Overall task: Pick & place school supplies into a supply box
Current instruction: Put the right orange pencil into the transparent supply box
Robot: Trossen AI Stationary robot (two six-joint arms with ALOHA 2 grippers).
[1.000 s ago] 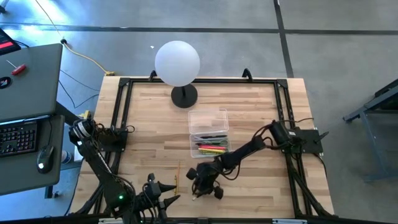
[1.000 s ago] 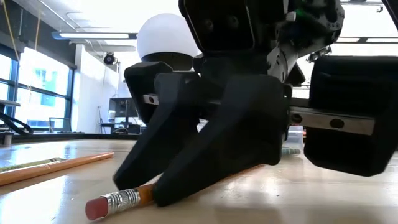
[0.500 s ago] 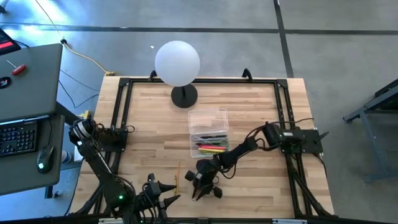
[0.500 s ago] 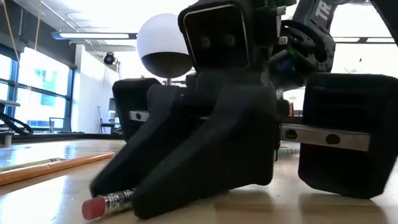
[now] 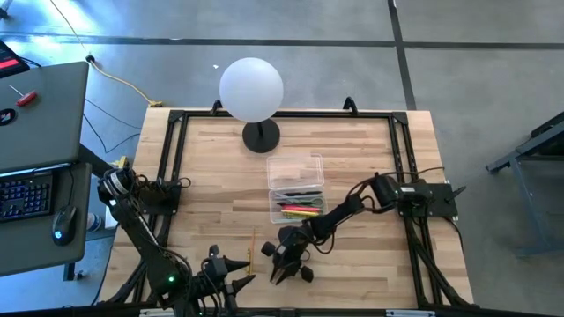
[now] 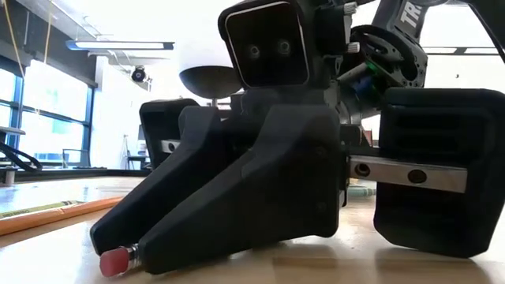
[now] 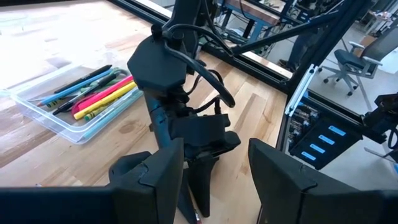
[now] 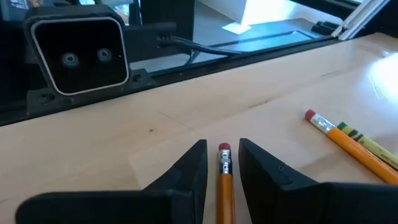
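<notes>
The right end effector (image 8: pixel 221 163) has narrowed around the pencil (image 8: pixel 224 180).

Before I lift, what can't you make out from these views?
- Low view: pencil shaft, hidden by the right gripper; only the eraser shows.
- Right wrist view: whether the fingers actually touch the pencil.
- High view: supply box contents, too small to count.
- Left gripper: waiting, holding nothing.

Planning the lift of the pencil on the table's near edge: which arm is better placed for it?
Right. The right gripper is down on the table with its fingers on both sides of the pencil, though contact is unclear. The left gripper sits apart at the near edge, open.
</notes>
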